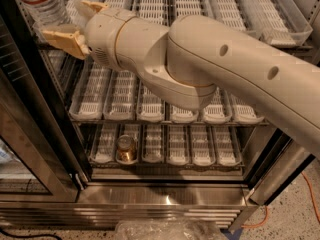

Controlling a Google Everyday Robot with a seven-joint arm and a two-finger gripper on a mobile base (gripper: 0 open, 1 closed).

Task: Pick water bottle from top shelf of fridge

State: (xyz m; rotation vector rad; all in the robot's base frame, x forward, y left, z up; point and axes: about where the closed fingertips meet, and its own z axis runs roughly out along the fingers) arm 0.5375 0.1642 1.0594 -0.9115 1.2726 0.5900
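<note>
Clear bottle [44, 4]: one, top shelf [295, 34] | jaws: spread wide beside it, gripping nothing | bronze can [126, 149]: one, bottom rack [200, 146] | arm [225, 64] hides middle trays.

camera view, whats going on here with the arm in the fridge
A robot arm is reaching into the fridge for the water bottle, which sits at the far left of the top shelf. Its gripper is right beside the bottle with its fingers spread; it has not closed on the bottle yet. A small bronze can sits on a lower rack, well away from the gripper.
</note>
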